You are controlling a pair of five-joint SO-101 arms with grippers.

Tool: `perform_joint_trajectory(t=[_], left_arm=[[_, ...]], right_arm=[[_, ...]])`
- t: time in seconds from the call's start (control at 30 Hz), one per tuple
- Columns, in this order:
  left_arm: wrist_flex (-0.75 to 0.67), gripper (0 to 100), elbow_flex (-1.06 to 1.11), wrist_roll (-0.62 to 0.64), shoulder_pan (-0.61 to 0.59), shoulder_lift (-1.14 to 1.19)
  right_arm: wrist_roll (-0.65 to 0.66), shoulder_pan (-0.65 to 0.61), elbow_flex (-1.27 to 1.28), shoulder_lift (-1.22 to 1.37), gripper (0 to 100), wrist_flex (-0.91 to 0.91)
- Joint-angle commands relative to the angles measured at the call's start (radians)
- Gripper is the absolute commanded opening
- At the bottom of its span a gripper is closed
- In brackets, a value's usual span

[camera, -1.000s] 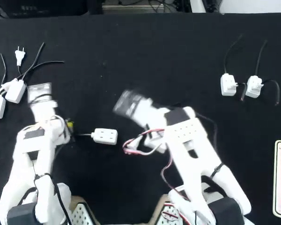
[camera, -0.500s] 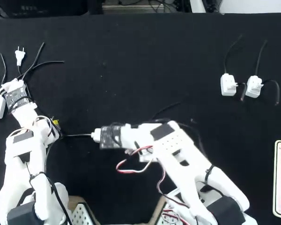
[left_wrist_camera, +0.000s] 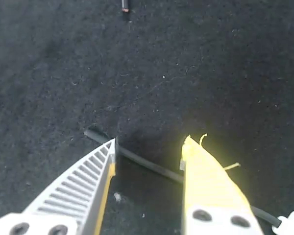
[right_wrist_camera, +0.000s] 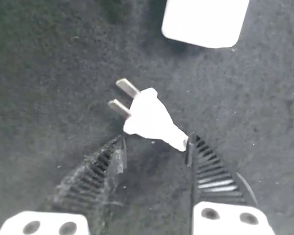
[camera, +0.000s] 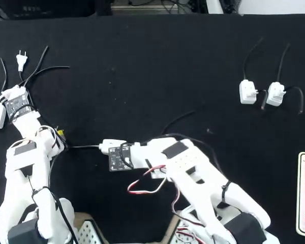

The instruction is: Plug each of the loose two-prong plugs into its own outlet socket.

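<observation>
Black cloth table (camera: 142, 76): your left gripper (left_wrist_camera: 150, 142) spreads open across a thin black cable (left_wrist_camera: 142, 161); your right gripper (right_wrist_camera: 157, 138), also open, has a white two-prong plug (right_wrist_camera: 147, 116) at its fingertips.

I am holding the left gripper (left_wrist_camera: 149, 143) opened wide and pointing down; the right gripper (right_wrist_camera: 157, 142) is hanging opened too, pointing down.
</observation>
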Motion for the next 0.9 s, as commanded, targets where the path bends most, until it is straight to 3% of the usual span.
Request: perform_joint_trajectory(t=[0.0, 0.27, 0.6, 0.87], left_arm=[[-0.014, 22, -0.019, 0.006, -0.007, -0.02], [-0.014, 22, -0.019, 0.005, -0.007, -0.02], [-0.014, 22, -0.019, 0.005, -0.007, -0.018], [-0.014, 22, -0.019, 0.005, -0.007, -0.018]], right_arm=[[0.008, -0.009, -0.001, -0.033, 19.8, -0.029], [0.006, -0.009, -0.004, -0.033, 12.6, -0.107], [-0.064, -0.031, -0.002, -0.027, 19.4, -0.089], [-0.064, -0.087, -0.094, 0.157, 19.4, -0.071]])
